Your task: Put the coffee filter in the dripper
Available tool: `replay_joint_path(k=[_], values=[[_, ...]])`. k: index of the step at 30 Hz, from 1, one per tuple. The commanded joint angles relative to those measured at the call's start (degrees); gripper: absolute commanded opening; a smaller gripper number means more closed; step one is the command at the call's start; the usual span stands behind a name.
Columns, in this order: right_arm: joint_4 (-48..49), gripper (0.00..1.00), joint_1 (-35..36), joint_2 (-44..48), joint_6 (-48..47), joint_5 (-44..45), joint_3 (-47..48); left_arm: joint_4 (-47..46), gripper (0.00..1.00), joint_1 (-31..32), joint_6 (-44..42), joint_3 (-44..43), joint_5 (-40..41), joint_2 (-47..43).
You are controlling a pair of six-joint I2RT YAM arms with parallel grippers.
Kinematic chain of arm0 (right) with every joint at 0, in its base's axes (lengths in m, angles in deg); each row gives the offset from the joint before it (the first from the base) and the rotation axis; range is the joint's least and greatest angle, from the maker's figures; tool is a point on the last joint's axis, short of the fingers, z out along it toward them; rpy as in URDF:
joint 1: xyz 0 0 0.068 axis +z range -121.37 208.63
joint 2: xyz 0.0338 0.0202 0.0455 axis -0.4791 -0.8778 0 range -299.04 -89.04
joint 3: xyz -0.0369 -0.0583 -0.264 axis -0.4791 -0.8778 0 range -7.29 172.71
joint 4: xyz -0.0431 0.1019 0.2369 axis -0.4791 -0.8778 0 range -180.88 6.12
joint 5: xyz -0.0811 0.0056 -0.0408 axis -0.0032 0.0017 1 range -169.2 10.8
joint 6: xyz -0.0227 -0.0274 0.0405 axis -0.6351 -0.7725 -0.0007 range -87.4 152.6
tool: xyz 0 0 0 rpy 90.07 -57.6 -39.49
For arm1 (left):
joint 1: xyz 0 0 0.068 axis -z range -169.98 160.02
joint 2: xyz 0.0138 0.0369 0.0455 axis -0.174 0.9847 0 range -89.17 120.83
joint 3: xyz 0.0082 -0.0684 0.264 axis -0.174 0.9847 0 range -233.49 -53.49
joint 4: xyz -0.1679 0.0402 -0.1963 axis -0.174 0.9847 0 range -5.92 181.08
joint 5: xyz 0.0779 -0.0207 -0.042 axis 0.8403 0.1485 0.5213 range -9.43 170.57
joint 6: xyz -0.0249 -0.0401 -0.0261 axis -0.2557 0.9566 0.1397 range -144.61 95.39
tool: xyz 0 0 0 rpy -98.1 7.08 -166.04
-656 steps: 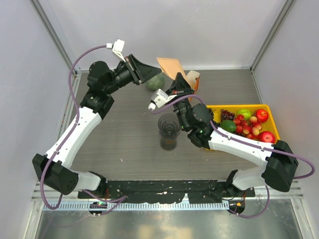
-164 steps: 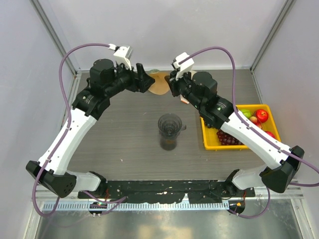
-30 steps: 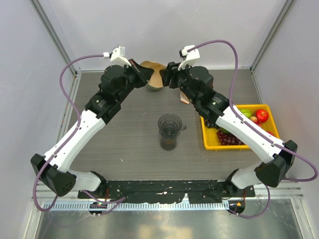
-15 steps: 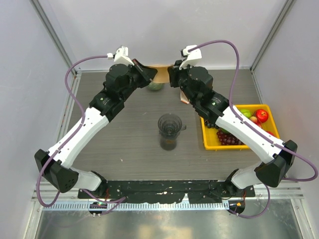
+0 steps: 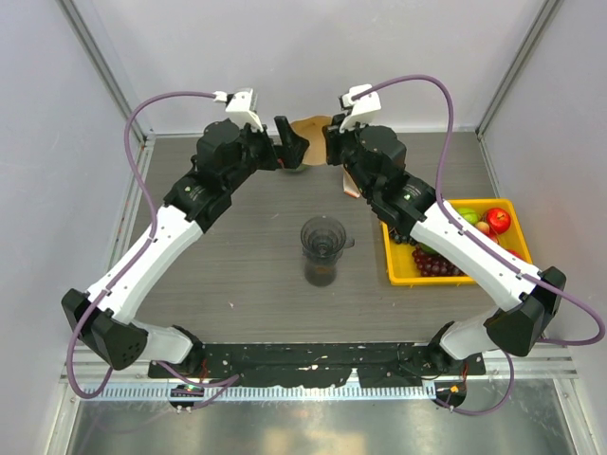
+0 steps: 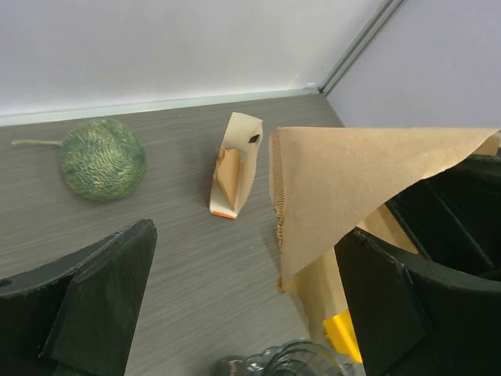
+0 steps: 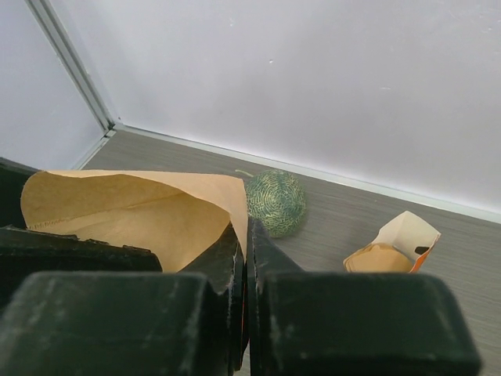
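Reaching rearward, right end effector (image 7: 244, 235) pinches coffee filter (image 7: 117, 205).

Bare table (image 5: 237, 256) is lying open left of and in front of the dripper (image 5: 323, 237), with nothing covering its rim. A yellow fruit tray (image 5: 408, 280) is sitting near its right side. At the far edge, the left gripper (image 5: 292, 142) and right gripper (image 5: 329, 144) are crowding together above a green ball (image 6: 102, 158), the coffee filter (image 5: 311, 125) between them.

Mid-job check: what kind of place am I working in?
Probably a lab test cell, not a kitchen: plain white panel walls on metal posts, and staged props like a yellow tray of fruit and a dripper.
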Motion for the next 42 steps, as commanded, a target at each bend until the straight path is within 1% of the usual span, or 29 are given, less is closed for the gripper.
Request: replay_joint_path(k=[1,4,7,19,24,26,30,42], values=[[2.6,0.05,0.2,1.5,-2.3,-2.2,1.1,-0.1,1.0,-1.2,-8.5,-2.1,-5.1,-2.1],[1.7,0.05,0.3,1.4,-1.6,-2.7,1.1,-1.7,0.99,-1.2,-9.0,-2.4,-6.6,-1.8],[1.2,0.05,0.2,1.2,-1.1,-3.1,1.6,-1.6,0.85,-1.2,-8.8,-3.4,-7.0,-0.6],[1.4,0.05,1.3,0.9,-1.8,-3.9,2.0,-1.6,0.53,-1.2,-5.0,-6.1,-7.0,2.4],[1.4,0.05,1.9,0.9,-1.6,-4.4,1.9,-1.8,0.28,-0.9,-3.5,-6.9,-7.6,3.1],[1.2,0.05,2.1,0.9,-1.7,-4.6,1.9,-2.3,0.17,-0.5,-2.9,-7.1,-7.7,3.3],[0.9,0.05,2.3,0.4,-1.5,-4.7,2.4,-3.0,0.0,0.1,-2.9,-7.0,-8.4,3.5],[0.3,0.05,2.3,-0.8,-1.6,-4.5,3.6,-5.2,0.0,1.4,-3.5,-4.7,-13.2,2.4]])
